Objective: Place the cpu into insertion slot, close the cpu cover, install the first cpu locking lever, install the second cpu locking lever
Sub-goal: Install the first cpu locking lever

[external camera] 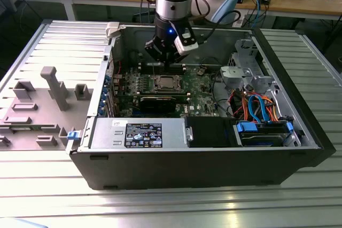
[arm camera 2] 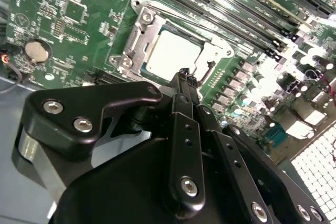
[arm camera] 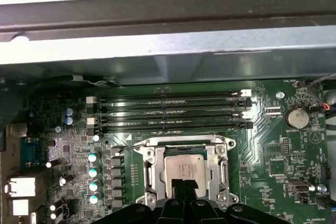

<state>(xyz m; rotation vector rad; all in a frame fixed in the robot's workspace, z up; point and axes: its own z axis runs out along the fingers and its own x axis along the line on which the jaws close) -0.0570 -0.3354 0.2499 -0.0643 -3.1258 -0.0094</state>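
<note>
Black gripper (arm camera 2: 183, 73), its tips pressed together on nothing, hangs just above the cpu (arm camera 2: 173, 52) in the second wrist view. We see the chip seated in the insertion slot (arm camera 2: 125, 61), the cpu cover (arm camera 2: 137, 39) lying flat around it, on the green motherboard (arm camera 2: 79, 35) inside the open computer case (external camera: 214, 166).

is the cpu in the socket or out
In: the cpu lies flat inside the insertion slot, with silver metal framing its grey top in both wrist views.
</note>
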